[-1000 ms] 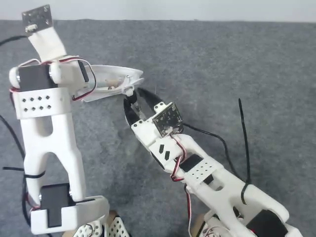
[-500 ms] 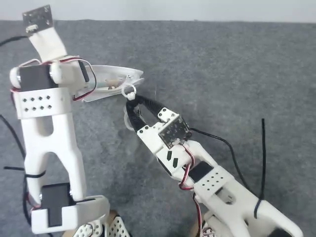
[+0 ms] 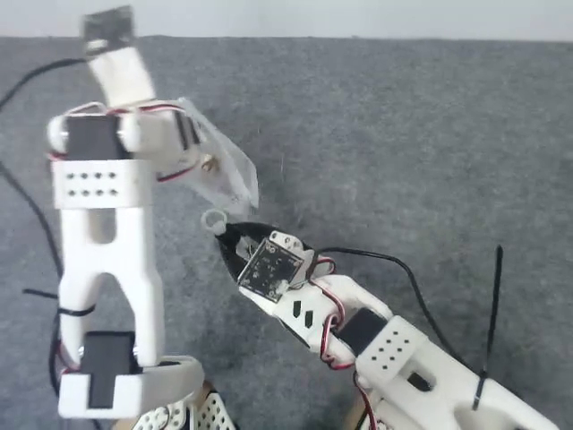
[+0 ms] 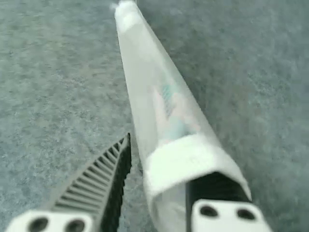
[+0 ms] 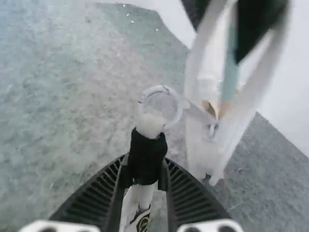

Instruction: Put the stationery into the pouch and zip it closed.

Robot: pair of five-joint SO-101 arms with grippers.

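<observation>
The translucent pouch hangs tilted above the grey mat, with my left gripper opening at one end of it. Stationery shows faintly through its wall, and a teal pen stands inside it. My right gripper sits just below the pouch's lower corner. It is shut on the black zipper pull, whose white ring sticks out past the fingertips and links to the pouch. The ring lies between the two arms.
A grey felt mat covers the table, with open room at the right and far side. Black cables trail off the right arm, and another cable runs at the far left.
The left arm has swung right, turning the pouch from lying flat to hanging steeply. The right gripper has drawn back toward the near side, closing on the zipper pull.
</observation>
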